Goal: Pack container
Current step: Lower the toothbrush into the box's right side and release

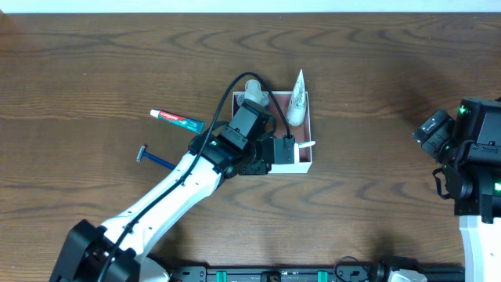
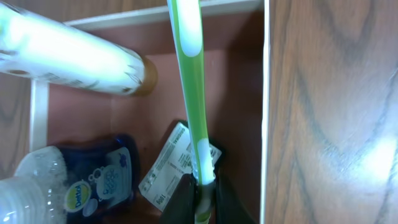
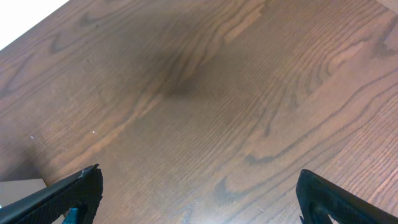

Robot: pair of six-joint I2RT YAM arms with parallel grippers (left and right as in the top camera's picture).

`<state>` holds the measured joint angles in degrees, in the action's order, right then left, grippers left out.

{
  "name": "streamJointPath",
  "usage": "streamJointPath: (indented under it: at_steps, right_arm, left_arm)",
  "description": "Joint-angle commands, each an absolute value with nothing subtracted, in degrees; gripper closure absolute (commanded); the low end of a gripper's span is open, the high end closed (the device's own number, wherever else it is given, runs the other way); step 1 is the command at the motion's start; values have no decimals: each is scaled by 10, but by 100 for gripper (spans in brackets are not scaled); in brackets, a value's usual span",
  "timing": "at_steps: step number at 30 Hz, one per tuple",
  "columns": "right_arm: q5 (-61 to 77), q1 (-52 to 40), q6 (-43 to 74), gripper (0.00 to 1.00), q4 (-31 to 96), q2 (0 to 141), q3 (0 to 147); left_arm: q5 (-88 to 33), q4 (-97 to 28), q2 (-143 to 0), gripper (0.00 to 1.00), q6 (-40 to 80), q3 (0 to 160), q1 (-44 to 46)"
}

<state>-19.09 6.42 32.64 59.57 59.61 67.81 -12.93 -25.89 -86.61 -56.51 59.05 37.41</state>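
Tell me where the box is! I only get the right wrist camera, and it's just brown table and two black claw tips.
Observer: The container sits in the middle of the table, under the left arm.
Child: Is the other claw doing something?
Observer: The left claw is shut on a green-and-white toothbrush, held over the container's pink-brown inside.
Child: Is anything not packed yet?
Observer: Yes. A toothpaste tube and a blue razor lie on the table, on the side of the container away from your arm.
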Motion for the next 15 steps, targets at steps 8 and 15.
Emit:
streamJointPath:
  at_steps: [8, 15]
  right_arm:
    - [-199, 67, 334, 1, 596, 596, 681]
    - [-199, 67, 334, 1, 596, 596, 681]
  left_arm:
    - [-102, -248, -876, 69, -595, 597, 374]
    - [-99, -206, -868, 59, -582, 597, 374]
